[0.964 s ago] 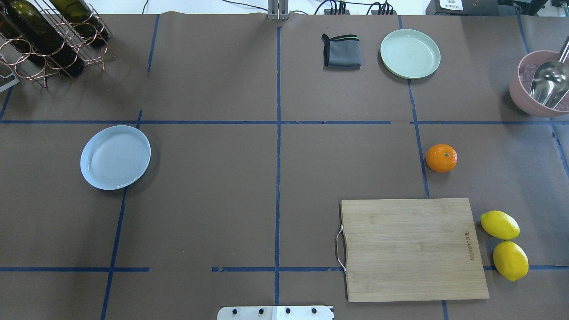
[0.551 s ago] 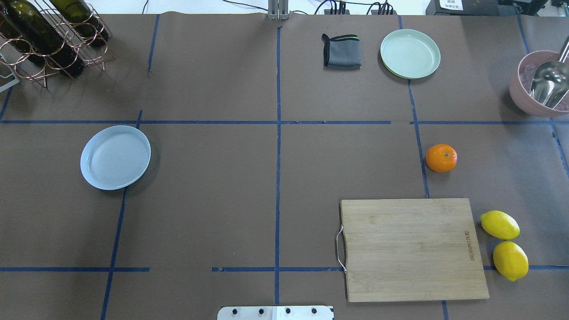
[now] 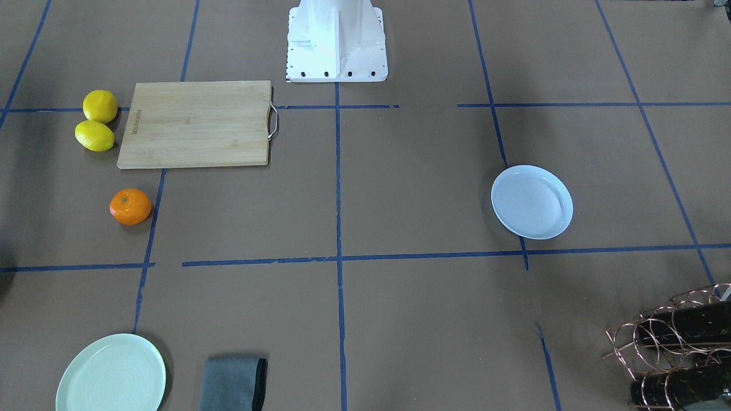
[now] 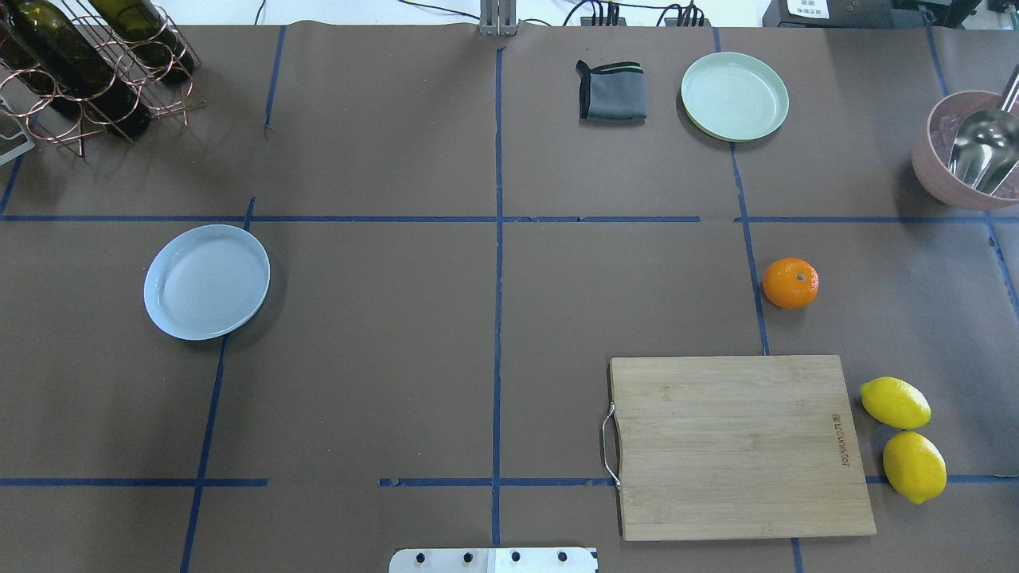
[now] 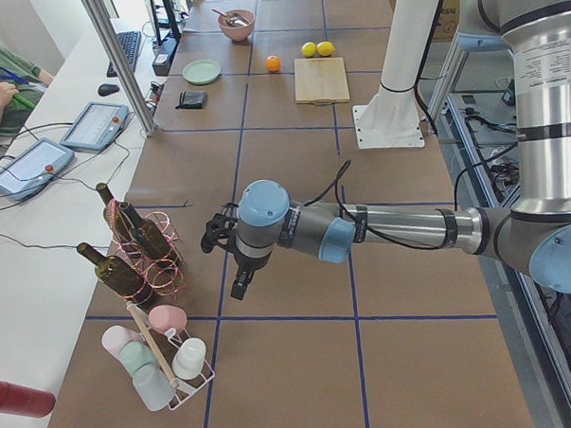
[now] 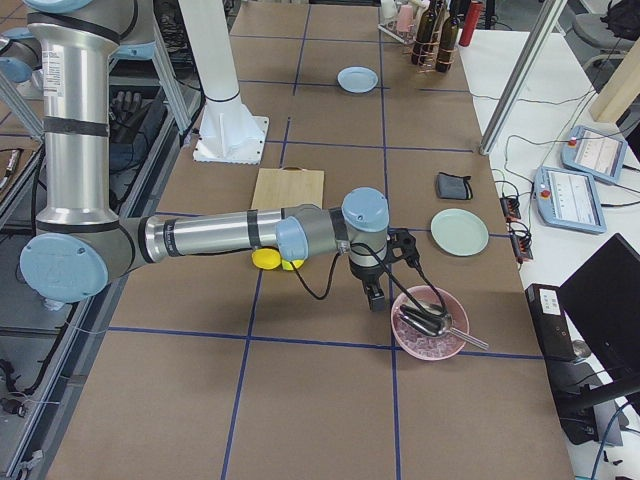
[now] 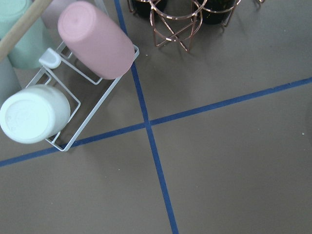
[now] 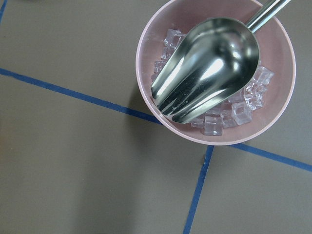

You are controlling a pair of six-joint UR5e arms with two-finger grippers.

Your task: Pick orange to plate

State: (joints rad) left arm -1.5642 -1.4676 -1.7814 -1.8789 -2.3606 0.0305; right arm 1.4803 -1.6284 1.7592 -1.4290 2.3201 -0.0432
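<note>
The orange (image 4: 790, 282) lies on the brown table, right of centre and just beyond the cutting board; it also shows in the front view as the orange (image 3: 131, 206). The bluish-white plate (image 4: 207, 282) sits empty far to the left, and in the front view the plate (image 3: 531, 201) is on the right. Neither gripper appears overhead. My left gripper (image 5: 232, 259) hovers near the bottle rack, far from the plate. My right gripper (image 6: 385, 270) hangs beside the pink bowl. Both are open.
A wooden cutting board (image 4: 736, 446) lies front right with two lemons (image 4: 895, 402) beside it. A mint-green plate (image 4: 734, 96) and a folded grey cloth (image 4: 611, 91) sit at the back. A pink bowl (image 4: 931, 171) holds ice and a scoop; a wine rack (image 4: 87, 64) stands back left.
</note>
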